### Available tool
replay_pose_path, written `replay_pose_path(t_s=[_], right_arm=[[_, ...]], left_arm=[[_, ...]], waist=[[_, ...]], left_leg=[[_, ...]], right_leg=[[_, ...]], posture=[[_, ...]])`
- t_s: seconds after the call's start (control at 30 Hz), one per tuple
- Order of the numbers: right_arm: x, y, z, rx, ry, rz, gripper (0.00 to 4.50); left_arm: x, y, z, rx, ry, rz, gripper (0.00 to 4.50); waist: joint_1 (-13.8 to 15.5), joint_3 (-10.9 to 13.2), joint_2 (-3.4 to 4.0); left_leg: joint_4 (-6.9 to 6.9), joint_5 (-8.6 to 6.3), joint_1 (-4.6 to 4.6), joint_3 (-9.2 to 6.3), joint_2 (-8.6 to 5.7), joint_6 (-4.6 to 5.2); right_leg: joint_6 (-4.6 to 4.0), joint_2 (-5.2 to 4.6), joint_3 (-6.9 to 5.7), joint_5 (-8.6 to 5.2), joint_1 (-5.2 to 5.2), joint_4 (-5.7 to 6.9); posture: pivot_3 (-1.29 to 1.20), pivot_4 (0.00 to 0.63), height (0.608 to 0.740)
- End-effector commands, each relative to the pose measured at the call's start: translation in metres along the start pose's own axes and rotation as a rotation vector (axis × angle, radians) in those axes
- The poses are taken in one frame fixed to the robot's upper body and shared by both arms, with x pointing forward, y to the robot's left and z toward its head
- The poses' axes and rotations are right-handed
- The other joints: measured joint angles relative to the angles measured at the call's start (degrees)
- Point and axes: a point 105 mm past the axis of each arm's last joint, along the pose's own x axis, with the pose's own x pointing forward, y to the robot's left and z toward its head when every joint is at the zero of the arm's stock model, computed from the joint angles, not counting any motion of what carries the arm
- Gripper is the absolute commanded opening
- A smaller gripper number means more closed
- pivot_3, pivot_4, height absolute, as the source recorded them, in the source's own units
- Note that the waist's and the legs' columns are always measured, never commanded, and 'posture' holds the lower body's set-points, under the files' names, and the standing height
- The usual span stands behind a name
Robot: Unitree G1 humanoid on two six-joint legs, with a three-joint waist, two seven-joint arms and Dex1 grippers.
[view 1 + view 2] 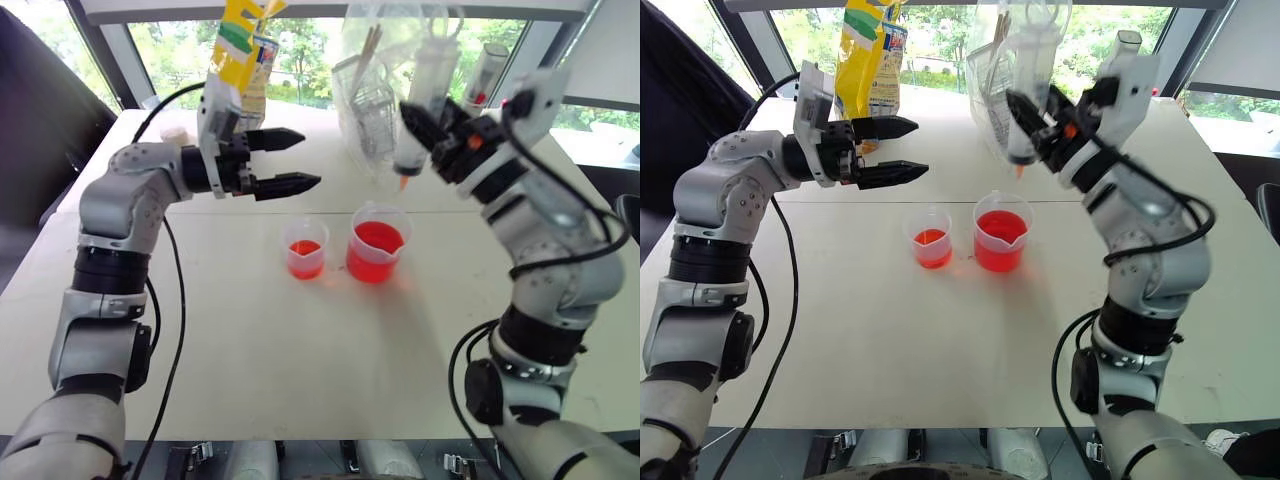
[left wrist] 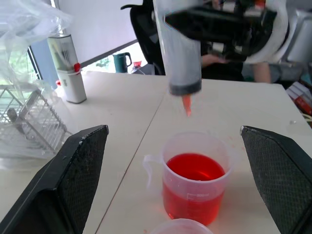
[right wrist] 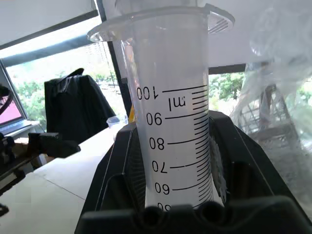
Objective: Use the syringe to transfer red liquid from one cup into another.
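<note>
Over on the left, the robot's left arm is bending at the elbow and holding its forearm roughly level above the white bench (image 1: 250, 360). The left hand (image 1: 295, 160) is pointing sideways toward the middle of the scene, its two black fingers spread wide apart with nothing between them. It is hovering up in the air, above and a little to the left of the cups.

Behind that hand, a yellow bag (image 1: 243, 50) is standing at the far edge of the bench.

On the bench, below the raised hands, the smaller cup (image 1: 305, 247) is sitting with a shallow layer of red liquid (image 1: 304, 247) in it. Just beside it to the right, apart from it, the larger spouted cup (image 1: 379, 243) is standing with more of the same liquid, about half full.

Above the larger cup, the syringe (image 1: 421, 100) is hanging nearly upright, its small orange tip pointing down and well clear of the cup's rim. The right hand (image 1: 428, 130) is clamping the barrel between its closed fingers, and the wrist view shows the printed scale on the clear barrel sitting between the black pads. The right arm is rising from the lower right, elbow bent, forearm angling up and inward.

Behind the syringe, a clear plastic bag (image 1: 385, 60) with a wire rack (image 1: 372, 120) inside is resting near the window, and a grey tube (image 1: 486, 70) is standing to its right.
</note>
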Motion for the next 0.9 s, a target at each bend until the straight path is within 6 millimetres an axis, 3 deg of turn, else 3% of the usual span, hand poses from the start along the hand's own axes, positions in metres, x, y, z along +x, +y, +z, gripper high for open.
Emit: replay_pose_path(t_s=[0.03,0.17,0.4,0.63,0.9], right_arm=[[0.001,0.006,0.004,-0.020,-0.098,0.001,1.37],[-0.004,0.015,-0.028,0.000,-0.089,-0.001,1.37],[-0.014,0.016,-0.064,-0.009,-0.028,-0.017,1.37],[-0.022,0.015,-0.084,-0.034,0.025,-0.025,1.37],[-0.025,0.016,-0.090,-0.057,0.043,-0.019,1.37]], left_arm=[[0.005,0.000,0.017,0.065,-0.023,-0.026,4.50],[0.017,0.001,0.027,0.093,-0.046,-0.058,4.50],[0.042,0.000,0.038,0.118,-0.090,-0.113,4.50],[0.069,-0.003,0.033,0.109,-0.098,-0.166,4.50],[0.087,0.003,0.022,0.071,-0.091,-0.156,4.50]], waist=[[-0.03,0.01,0.01],[-0.04,0.00,0.00],[-0.14,0.01,0.01],[-0.10,0.01,0.01],[-0.06,0.00,0.01]], left_leg=[[0.01,0.00,0.00,0.02,0.00,0.00],[0.04,0.01,0.03,0.00,-0.02,-0.02],[0.03,0.01,0.04,0.00,-0.02,-0.02],[0.03,0.01,0.05,-0.01,-0.01,-0.02],[0.03,0.01,0.07,-0.01,-0.01,-0.02]], right_leg=[[0.01,-0.04,0.00,0.00,0.00,0.01],[0.06,-0.01,-0.03,0.03,0.02,0.02],[0.06,0.08,-0.01,0.03,0.02,0.02],[0.06,0.12,0.01,0.03,0.02,0.03],[0.06,0.17,0.01,0.03,0.02,0.03]], posture=[[0.00,0.150,0.739],[0.00,0.150,0.739],[0.00,0.150,0.739],[0.00,0.150,0.739],[0.00,0.150,0.739]])
